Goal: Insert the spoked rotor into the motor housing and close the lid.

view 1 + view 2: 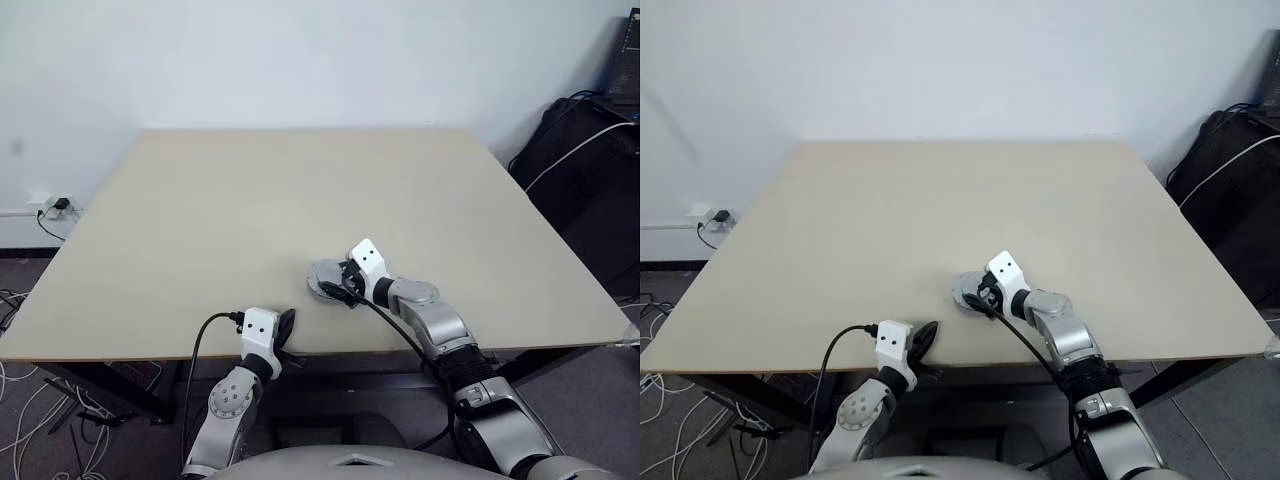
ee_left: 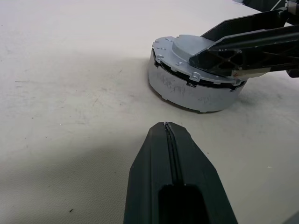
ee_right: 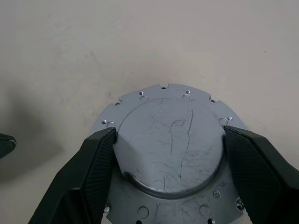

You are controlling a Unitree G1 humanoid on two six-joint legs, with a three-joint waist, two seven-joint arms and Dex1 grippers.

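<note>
Right tool (image 3: 168, 140) spread wide, its two black fingers (image 3: 96, 168) standing on either side of the raised hub of the lid (image 3: 170, 135), close against the hub's edge on each side; whether they press on it cannot be told. The lid, a flat dull grey disc with small holes around its rim, sits on top of the housing (image 2: 187, 91), a shallow round silver cup, with a thin dark seam showing between the two along the side. The copper-wound rotor cannot be made out under the lid. This stack rests on the bench (image 1: 250, 200), near the front edge and a little to the robot's right of centre, and the right arm reaches over it from the front corner, angled downward and toward the robot's left. Left tool (image 2: 167, 128) pressed together, its fingers meeting in one narrow line, holding nothing. It hangs low at the bench's front edge, near the stack and apart from it, pointing toward it. Bench top is pale beige, bare apart from the stack. Behind it a white wall (image 1: 300, 60); cables (image 1: 20, 420) on the floor at the left, dark bag (image 1: 590, 170) at the right.
</note>
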